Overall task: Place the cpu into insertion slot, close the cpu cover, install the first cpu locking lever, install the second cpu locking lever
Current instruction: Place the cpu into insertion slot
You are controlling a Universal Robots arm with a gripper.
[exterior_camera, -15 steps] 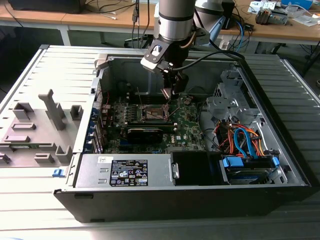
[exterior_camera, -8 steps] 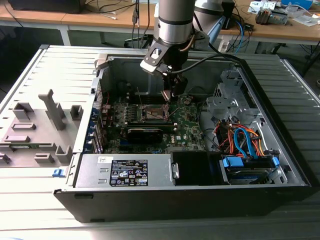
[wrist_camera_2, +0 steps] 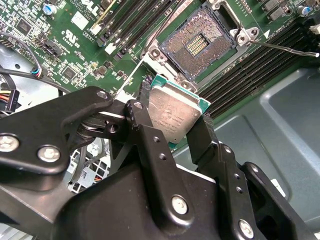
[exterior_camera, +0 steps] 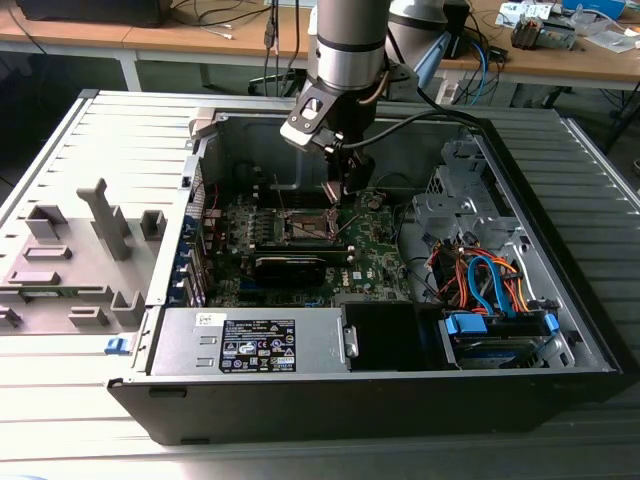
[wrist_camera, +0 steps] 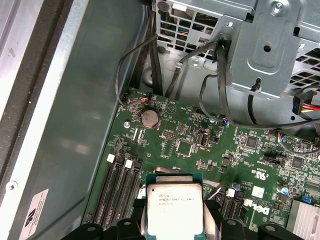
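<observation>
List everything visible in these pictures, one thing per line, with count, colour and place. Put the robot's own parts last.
cpu: one, silver-grey top, held by the gripper near the insertion slot, not in it.
insertion slot: one, dark centre with silvery rim, empty, on the motherboard.
motherboard: one, green, inside the computer case.
memory slots: several, black, long, beside the insertion slot.
computer case: one, grey and black, lying open.
power supply: one, silver-grey, along the case's near wall.
cables: a bundle, orange and blue, inside the case at the exterior view's right.
arm: one, silver, reaching into the case.
gripper: one, black, shut on the cpu.
</observation>
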